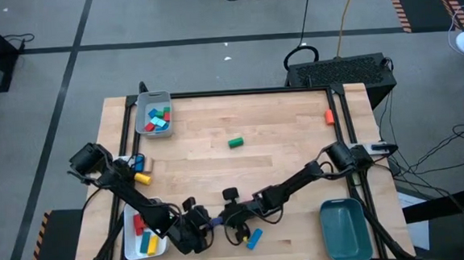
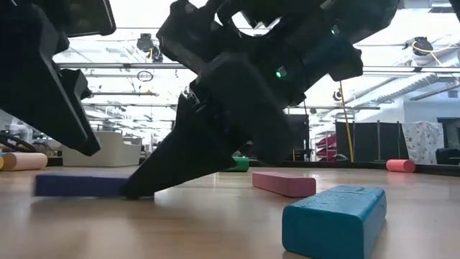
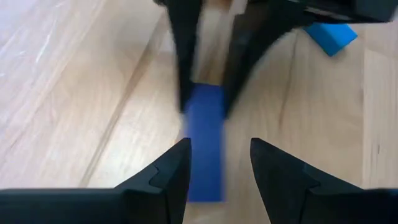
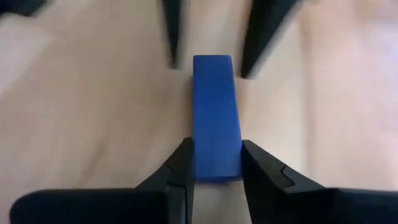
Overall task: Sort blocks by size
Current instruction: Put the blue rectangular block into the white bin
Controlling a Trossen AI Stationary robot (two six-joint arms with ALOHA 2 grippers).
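A dark blue bar (image 1: 216,222) is held just above the table near its front edge, between my two grippers. My right gripper (image 4: 216,163) comes from the right and is shut on the bar's right end. My left gripper (image 3: 219,163) comes from the left and is open. Its fingers stand on either side of the bar's left end (image 3: 205,180), and I see no touch there. In the low view the bar (image 2: 79,185) hangs just above the wood under the dark arms. My right gripper pinches the blue bar's two long sides (image 4: 216,168) between its two fingers, at the end toward the table's right. The fingers slant down from the right and point along the bar. The bar is held just off the table.
A light blue bar (image 1: 255,239) and a pink bar (image 2: 284,183) lie close by. A green block (image 1: 235,143) lies mid-table, an orange one (image 1: 329,117) far right. A grey tray (image 1: 154,115), a white tray (image 1: 133,245) and a teal tray (image 1: 347,229) stand at the edges.
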